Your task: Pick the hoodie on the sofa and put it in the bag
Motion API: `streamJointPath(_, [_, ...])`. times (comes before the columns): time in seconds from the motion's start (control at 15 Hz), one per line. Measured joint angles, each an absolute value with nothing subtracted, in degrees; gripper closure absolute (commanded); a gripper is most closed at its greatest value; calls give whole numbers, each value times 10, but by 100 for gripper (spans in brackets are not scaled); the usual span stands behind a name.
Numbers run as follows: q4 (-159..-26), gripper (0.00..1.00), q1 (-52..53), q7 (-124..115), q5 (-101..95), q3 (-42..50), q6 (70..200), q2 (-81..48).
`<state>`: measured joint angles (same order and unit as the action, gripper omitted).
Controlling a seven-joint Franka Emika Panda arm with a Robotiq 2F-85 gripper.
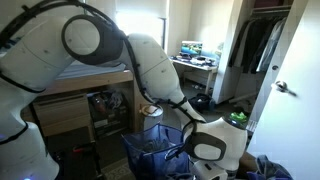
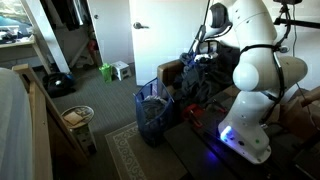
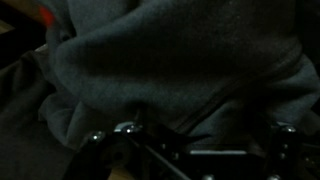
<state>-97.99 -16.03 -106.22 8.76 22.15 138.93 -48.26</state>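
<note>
Wrist view: the frame is being filled by the dark grey hoodie (image 3: 180,60), bunched in soft folds. The fingers (image 3: 122,132) are being held spread wide at the lower edge, close against the cloth and not closed on it. In both exterior views the blue mesh bag (image 1: 148,152) (image 2: 150,110) is being seen standing upright near the white arm (image 2: 255,60).

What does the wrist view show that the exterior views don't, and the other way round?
Only the wrist view: the dark charcoal soft-fabric hoodie close up, filling the frame, with the open jaws at the bottom edge. Only an exterior view: the blue mesh boxy hamper, the white robot arm and the pale wooden bed frame. Shared: nothing certain; the dark mass beside the hamper may be that hoodie.
</note>
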Motion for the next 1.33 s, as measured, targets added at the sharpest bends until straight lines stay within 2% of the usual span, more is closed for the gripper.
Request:
streamJointPath(0.13, [-974,0,-169,-1062,107,204,1378,-490])
streamJointPath(0.2, [-973,17,-173,-1062,117,196,1372,-494])
streamJointPath(0.27, [-971,26,-176,-1062,126,188,1368,-497])
streamJointPath(0.6, [-961,66,-184,-1061,147,176,1360,-509])
streamJointPath(0.87, [-950,94,-193,-1061,160,176,1360,-506])
streamJointPath(1.07, [-950,100,-199,-1058,169,176,1356,-488])
streamJointPath(1.13, [-951,97,-200,-1057,169,177,1345,-477])
streamJointPath(1.33, [-959,96,-200,-1035,165,184,1302,-427])
